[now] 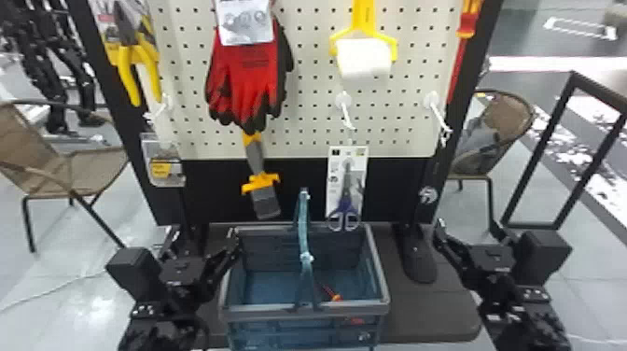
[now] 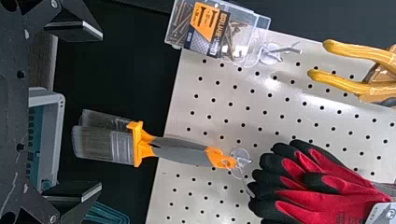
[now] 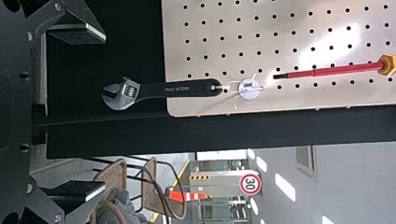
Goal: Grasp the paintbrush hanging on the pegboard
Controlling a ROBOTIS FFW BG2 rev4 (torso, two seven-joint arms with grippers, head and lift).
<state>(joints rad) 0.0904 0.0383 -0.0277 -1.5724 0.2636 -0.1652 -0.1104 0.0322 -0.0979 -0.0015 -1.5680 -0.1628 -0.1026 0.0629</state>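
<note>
the paintbrush [image 1: 260, 183] hangs bristles-down from a pegboard [image 1: 308, 116] hook, under the red gloves [image 1: 247, 77]. the left pincer [image 2: 70, 111] and right pincer [image 3: 70, 109] are spread, flanking the basket [image 1: 373, 261].

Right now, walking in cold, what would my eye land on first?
The red gloves high on the pegboard stand out first, with the orange-and-grey paintbrush hanging just below them. Under the board sits a blue basket. The black left arm and right arm wait low on either side of it, jaws open.
</note>
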